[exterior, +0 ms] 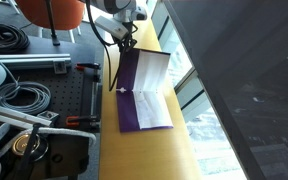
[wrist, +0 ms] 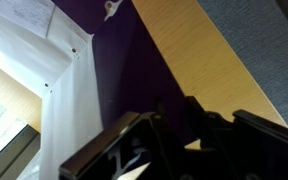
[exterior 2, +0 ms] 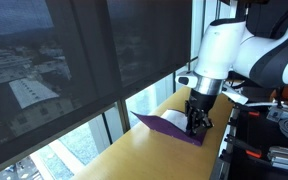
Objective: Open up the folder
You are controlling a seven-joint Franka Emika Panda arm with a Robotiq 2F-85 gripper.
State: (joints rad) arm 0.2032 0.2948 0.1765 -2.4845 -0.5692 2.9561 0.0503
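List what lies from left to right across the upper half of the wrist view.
White part of the folder → purple part of the folder → yellow tabletop → grey textured surface.

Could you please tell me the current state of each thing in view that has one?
Thin purple paper folder: partly open, one cover lifted off the tan wooden table.
White sheets: exposed inside the folder.
Robot's black pincer: at the lifted cover; grip unclear.
Dark roller blind: lowered most of the way.
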